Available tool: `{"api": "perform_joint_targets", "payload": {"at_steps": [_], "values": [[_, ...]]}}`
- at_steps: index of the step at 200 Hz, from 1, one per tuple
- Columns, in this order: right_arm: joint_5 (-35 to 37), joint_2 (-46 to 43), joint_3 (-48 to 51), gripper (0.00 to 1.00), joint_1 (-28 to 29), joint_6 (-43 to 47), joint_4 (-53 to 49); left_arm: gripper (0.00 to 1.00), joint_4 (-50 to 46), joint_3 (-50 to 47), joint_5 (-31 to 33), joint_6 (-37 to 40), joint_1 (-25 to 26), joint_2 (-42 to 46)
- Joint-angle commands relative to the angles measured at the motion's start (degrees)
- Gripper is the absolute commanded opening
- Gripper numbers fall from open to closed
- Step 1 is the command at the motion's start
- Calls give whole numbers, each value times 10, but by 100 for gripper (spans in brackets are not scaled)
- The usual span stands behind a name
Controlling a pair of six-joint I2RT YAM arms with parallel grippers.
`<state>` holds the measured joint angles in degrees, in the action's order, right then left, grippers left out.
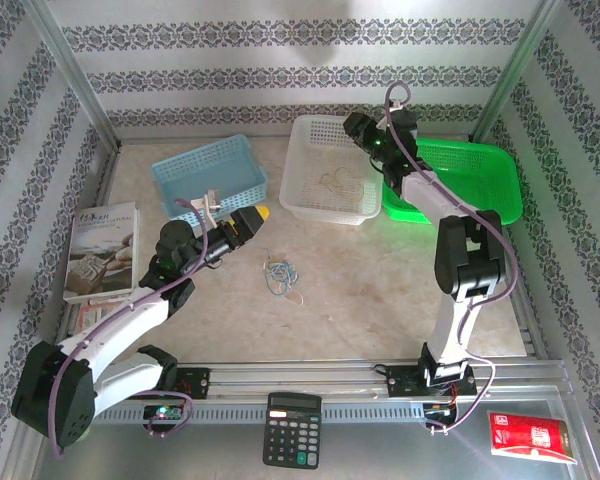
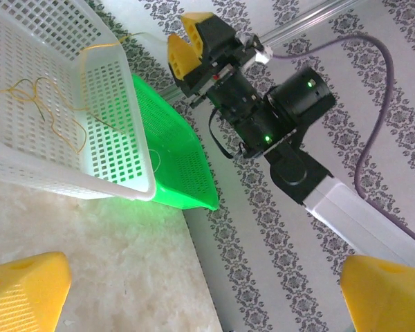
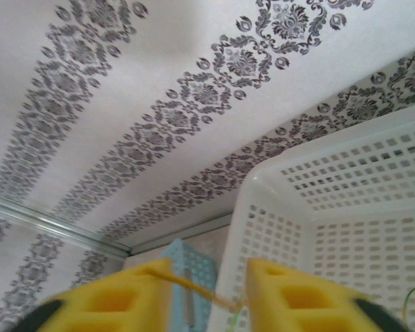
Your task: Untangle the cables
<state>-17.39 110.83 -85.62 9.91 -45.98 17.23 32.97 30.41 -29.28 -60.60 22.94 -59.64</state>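
A small tangle of thin blue, tan and whitish cables (image 1: 280, 273) lies on the table's middle. My left gripper (image 1: 259, 216) hovers just left of and above it, its yellow fingers (image 2: 22, 292) spread wide open with nothing between them. A yellowish cable (image 2: 47, 105) lies looped inside the white basket (image 1: 302, 200). My right gripper (image 1: 361, 131) hangs over that basket's far right corner. Its jaws stand apart, and a thin yellow strand (image 3: 194, 289) runs from the left finger (image 3: 107, 304) across the gap and down toward the basket (image 3: 277, 207).
A green basket (image 1: 475, 170) sits right of the white one and a blue basket (image 1: 208, 173) left of it. A book (image 1: 102, 250) lies at the left edge. A calculator (image 1: 292, 428) and a red packet (image 1: 531, 436) lie in front of the rail.
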Motion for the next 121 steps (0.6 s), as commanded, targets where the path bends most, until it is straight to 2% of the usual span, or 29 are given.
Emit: {"api": "perform_joint_targets", "payload": {"at_steps": [1, 70, 121], "values": [[-5, 3, -33, 52, 5, 25, -24, 100, -28, 17, 5, 23, 5, 21], [-34, -112, 73, 54, 17, 41, -20, 100, -73, 3, 14, 40, 5, 43], [-36, -239, 200, 55, 81, 75, -34, 100, -147, -10, 41, 60, 4, 67]]}}
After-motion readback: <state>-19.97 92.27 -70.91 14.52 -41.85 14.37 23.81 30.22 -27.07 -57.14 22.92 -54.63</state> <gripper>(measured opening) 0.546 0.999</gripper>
